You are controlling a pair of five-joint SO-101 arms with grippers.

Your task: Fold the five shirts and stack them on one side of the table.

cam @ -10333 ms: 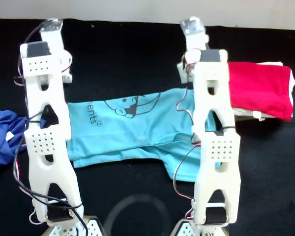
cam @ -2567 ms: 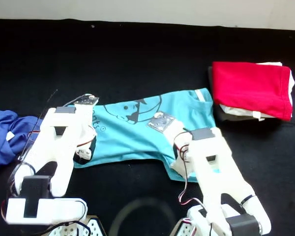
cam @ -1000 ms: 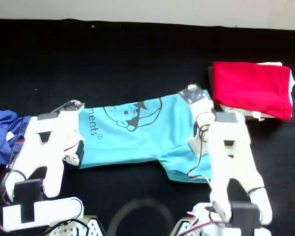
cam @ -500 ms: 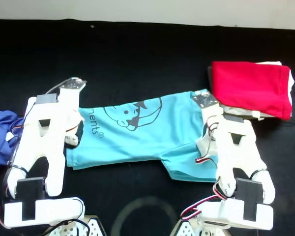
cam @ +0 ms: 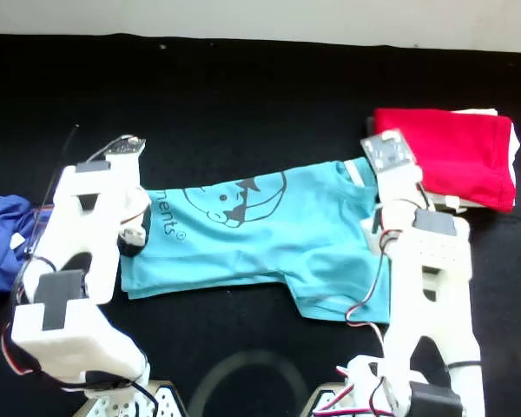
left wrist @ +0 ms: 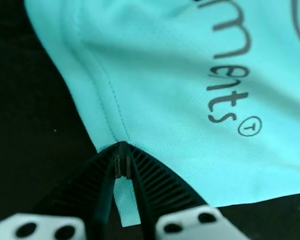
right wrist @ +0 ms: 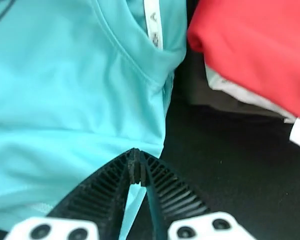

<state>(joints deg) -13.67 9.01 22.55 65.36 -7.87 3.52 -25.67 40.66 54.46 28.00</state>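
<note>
The light blue cloth shirt with a dark cartoon print (cam: 260, 230) lies flat across the middle of the black counter (cam: 243, 87). One sleeve points at the near edge, with a thin strip of room in front. The left tool (left wrist: 122, 167) is pinched tight on the shirt's bottom hem. The right tool (right wrist: 135, 172) is pinched tight on its edge by the neck. I think they hold it to pull it smooth for a fold. A crumpled dark blue cloth shirt (cam: 0, 234) waits at the left edge. The neck end is just beside the folded red cloth shirt (cam: 447, 156) on the pile by the right edge, so that side is tight. Toward the far edge there is lots of room.
</note>
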